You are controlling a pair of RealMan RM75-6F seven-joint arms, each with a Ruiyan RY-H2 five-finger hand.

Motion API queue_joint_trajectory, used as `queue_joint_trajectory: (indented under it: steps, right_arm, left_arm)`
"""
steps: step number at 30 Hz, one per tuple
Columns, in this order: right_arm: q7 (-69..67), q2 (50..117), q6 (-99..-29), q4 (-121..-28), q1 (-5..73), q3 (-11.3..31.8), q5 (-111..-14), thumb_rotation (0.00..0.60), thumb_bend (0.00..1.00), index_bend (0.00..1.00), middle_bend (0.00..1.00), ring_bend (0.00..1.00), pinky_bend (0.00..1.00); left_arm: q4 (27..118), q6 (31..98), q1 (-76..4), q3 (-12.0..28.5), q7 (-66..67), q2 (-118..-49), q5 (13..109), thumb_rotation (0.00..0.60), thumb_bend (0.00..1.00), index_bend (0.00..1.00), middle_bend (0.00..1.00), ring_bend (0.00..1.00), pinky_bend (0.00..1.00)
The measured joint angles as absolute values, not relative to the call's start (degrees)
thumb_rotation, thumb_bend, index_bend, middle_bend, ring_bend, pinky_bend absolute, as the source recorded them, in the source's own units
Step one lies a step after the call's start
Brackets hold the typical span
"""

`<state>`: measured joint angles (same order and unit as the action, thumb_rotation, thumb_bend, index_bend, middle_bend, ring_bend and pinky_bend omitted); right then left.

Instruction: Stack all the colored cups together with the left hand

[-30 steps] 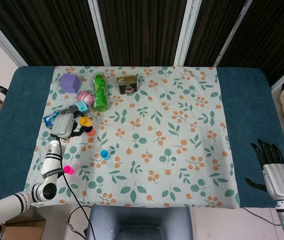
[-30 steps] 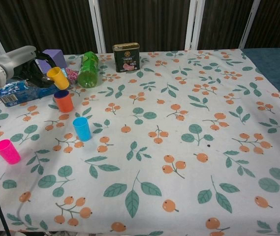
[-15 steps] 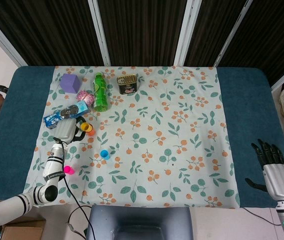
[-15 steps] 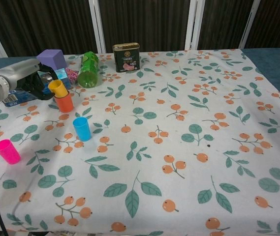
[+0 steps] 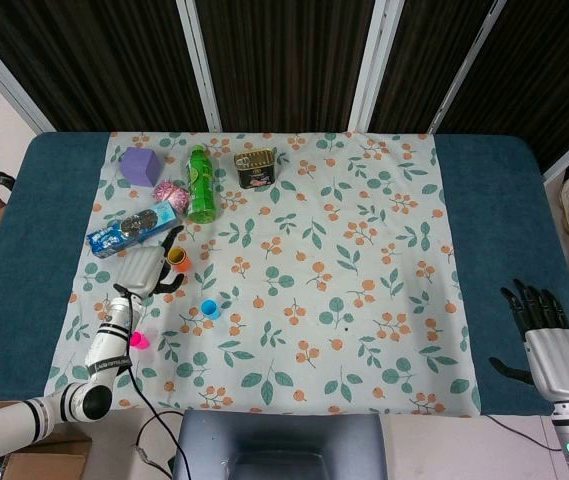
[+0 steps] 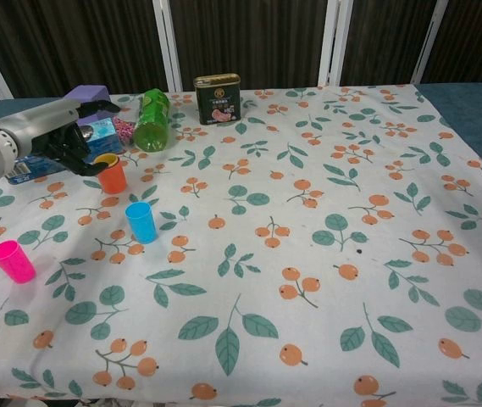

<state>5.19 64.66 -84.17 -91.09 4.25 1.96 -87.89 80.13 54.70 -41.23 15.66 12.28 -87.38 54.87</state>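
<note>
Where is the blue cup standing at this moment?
The blue cup stands upright on the left part of the flowered cloth, nearer the camera than the orange cup and to the right of the pink cup.

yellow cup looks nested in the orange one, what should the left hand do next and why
Probably draw the left hand back from the orange cup, then go to the blue cup. The yellow cup already sits inside the orange, while the blue and pink cup stand apart, unstacked.

Left robot hand (image 5: 142, 270) beside orange cup (image 5: 177, 260); blue cup (image 5: 209, 309) apart.
</note>
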Motion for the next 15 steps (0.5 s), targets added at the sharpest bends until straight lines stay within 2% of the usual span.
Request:
queue_joint_trajectory:
  steps: [8, 15]
  right_arm:
    - [5.0, 64.7, -83.6, -91.2, 4.5, 1.5, -88.6, 0.600, 0.15, 0.00, 0.00, 0.00, 0.00]
    - [3.2, 64.2, -84.2, -91.2, 4.4, 1.3, -89.4, 0.600, 0.15, 0.00, 0.00, 0.00, 0.00]
  left_arm:
    - [96.5, 55.8, -38.9, 10.5, 13.6, -82.1, 60.1, 0.600, 0.35, 0.11, 1.00, 1.00, 1.00]
    - [97.5, 56.4, -38.8, 8.2, 17.7, -83.5, 59.6, 0.600, 0.35, 0.13, 1.00, 1.00, 1.00]
